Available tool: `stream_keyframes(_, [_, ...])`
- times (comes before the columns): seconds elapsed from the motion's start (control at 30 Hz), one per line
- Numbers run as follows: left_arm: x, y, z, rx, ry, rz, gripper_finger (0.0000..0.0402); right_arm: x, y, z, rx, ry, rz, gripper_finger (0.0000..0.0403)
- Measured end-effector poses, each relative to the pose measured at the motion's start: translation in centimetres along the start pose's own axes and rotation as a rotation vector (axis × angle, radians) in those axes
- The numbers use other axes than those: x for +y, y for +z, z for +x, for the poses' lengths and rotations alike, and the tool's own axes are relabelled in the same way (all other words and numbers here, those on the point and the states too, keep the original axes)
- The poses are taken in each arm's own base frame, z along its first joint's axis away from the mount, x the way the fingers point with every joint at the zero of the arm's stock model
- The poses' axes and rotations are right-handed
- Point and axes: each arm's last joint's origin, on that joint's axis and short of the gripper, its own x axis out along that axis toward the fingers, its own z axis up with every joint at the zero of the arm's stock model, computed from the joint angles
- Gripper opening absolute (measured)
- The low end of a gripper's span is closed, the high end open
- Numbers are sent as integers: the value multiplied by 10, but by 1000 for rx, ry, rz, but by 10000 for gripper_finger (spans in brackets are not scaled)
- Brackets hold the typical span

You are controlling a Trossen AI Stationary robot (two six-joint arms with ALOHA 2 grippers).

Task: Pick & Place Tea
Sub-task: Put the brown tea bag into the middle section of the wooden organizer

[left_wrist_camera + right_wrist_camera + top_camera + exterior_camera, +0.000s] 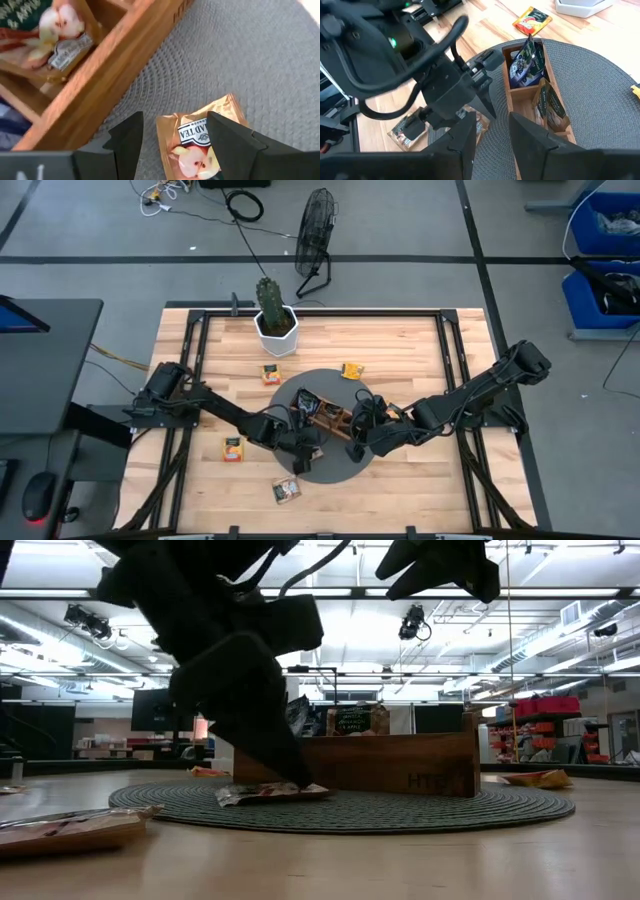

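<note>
A beige-orange tea packet (197, 145) with an apple picture lies flat on the round grey mat (345, 465), just in front of the brown wooden tray (330, 415). My left gripper (175, 117) is open, slanting down, with one finger on either side of the packet. In the low view the packet (270, 793) lies under that gripper's fingertip (298, 778). My right gripper (491, 117) hangs open and holds nothing above the mat beside the tray, close to the left one. Dark and green tea packets (527, 60) stand in the tray's compartments. My left gripper comes at the packet from above, slanting toward the tray. One fingertip (225, 135) overlaps the packet's edge (207, 125), and in the low view a fingertip reaches down to it. I cannot tell whether it touches. The packet lies flat on the mat.
Loose tea packets lie on the wooden table: one near the cactus pot (270, 373), one behind the mat (351, 370), one to the left (233, 448), one near the front (288, 491). The cactus in its white pot (275, 320) stands at the far edge.
</note>
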Motion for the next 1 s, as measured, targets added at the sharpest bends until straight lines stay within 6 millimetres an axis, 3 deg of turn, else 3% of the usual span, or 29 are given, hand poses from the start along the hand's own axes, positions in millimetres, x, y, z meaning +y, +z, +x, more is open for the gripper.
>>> stream_keyframes(0.3, [1, -1, 2, 15, -13, -2, 222, 0, 0, 0, 1, -1, -1, 123])
stream_keyframes(0.43, [1, -1, 2, 18, -22, -2, 204, 0, 0, 0, 1, -1, -4, 123])
stream_keyframes(0.87, [1, -2, 2, 41, -41, 4, 24, 0, 0, 0, 1, -1, -4, 123])
stream_keyframes(1.0, [2, -1, -4, 44, -41, 7, 6, 0, 0, 0, 1, -1, -4, 123])
